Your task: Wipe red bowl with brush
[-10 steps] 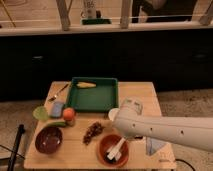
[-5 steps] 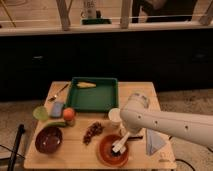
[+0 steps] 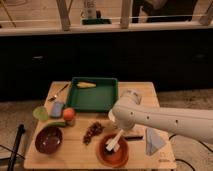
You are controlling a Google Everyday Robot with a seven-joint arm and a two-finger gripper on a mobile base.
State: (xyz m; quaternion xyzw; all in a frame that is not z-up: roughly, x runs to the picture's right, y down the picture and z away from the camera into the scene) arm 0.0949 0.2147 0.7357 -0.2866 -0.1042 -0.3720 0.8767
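Observation:
The red bowl (image 3: 113,152) sits on the wooden table (image 3: 135,92) near its front edge, right of the middle. The brush (image 3: 114,142) lies tilted in it, white handle up to the right, lower end on the bowl's inside. My gripper (image 3: 125,134) is at the end of the white arm (image 3: 165,120), which reaches in from the right. It hangs over the bowl's far right rim, at the upper end of the brush handle. Whether it grips the handle does not show.
A dark maroon bowl (image 3: 48,139) stands at the front left. Behind it are an orange fruit (image 3: 69,114), a blue sponge (image 3: 57,107) and a metal spoon (image 3: 59,92). A green tray (image 3: 95,97) sits at the back. Dark grapes (image 3: 92,131) lie left of the red bowl and a pale cloth (image 3: 154,141) lies right of it.
The arm has shifted only a little. The gripper is still at the brush handle at the red bowl. The brush has tilted a little.

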